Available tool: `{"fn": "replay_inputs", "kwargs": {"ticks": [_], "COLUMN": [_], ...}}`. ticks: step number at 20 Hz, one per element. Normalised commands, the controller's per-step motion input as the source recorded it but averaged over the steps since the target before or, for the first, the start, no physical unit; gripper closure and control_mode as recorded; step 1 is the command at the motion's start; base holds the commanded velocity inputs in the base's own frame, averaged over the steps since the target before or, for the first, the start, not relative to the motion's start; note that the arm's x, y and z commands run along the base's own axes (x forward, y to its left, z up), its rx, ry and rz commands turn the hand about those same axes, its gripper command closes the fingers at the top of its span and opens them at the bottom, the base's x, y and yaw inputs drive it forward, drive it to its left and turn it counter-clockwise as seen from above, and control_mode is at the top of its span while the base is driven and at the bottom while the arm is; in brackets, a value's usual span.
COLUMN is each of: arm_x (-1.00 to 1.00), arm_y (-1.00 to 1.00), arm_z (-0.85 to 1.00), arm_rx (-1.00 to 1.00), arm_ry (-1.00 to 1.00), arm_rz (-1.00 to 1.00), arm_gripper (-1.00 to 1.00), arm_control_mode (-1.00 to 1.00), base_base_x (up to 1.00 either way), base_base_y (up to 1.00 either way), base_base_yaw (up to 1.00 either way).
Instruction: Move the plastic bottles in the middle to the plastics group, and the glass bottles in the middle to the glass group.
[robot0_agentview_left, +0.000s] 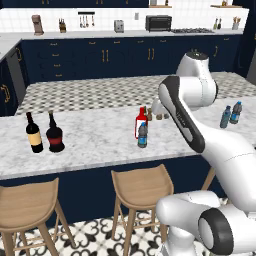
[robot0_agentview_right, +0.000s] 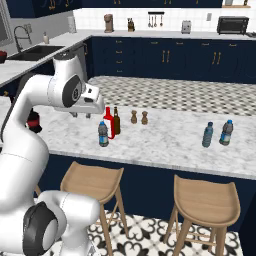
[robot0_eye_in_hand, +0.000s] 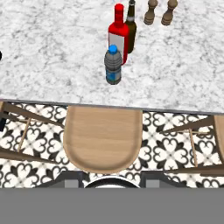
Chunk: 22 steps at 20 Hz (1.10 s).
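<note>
Below and ahead of the hand (robot0_agentview_right: 80, 114), the water bottle (robot0_eye_in_hand: 113, 64) stands nearest; approach it cleanly, avoiding the red bottle (robot0_eye_in_hand: 119, 35) behind. Grip state: open and empty.

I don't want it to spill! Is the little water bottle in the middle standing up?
Yes, upright. The little water bottle stands on the counter, cap on top, beside the red bottle.

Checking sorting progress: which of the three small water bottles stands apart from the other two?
The water bottle in front of the red bottle mid-counter; the other two stand paired at the right end.
</note>
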Motion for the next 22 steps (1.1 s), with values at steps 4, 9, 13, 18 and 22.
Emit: {"fn": "replay_inputs", "kwargs": {"ticks": [4,9,13,18,22], "arm_x": [-0.11,-0.11,0.34,0.92,0.96], "arm_y": [-0.07,-0.14,0.12,0.16,0.14], "arm_z": [-0.11,-0.54,-0.70,-0.30,-0.15], "arm_rx": [-0.01,-0.14,-0.18,-0.01,0.01], "arm_ry": [0.00,0.01,0.00,0.01,0.02], "arm_rz": [0.00,0.00,0.00,0.00,0.00], "arm_gripper": [-1.00,-1.00,-1.00,-1.00,-1.00], "arm_control_mode": [-1.00,-1.00,-1.00,-1.00,-1.00], "base_base_x": [0.00,0.00,0.00,0.00,0.00], "base_base_y": [0.00,0.00,0.00,0.00,0.00], "base_base_yaw": [0.00,0.00,0.00,0.00,0.00]}}
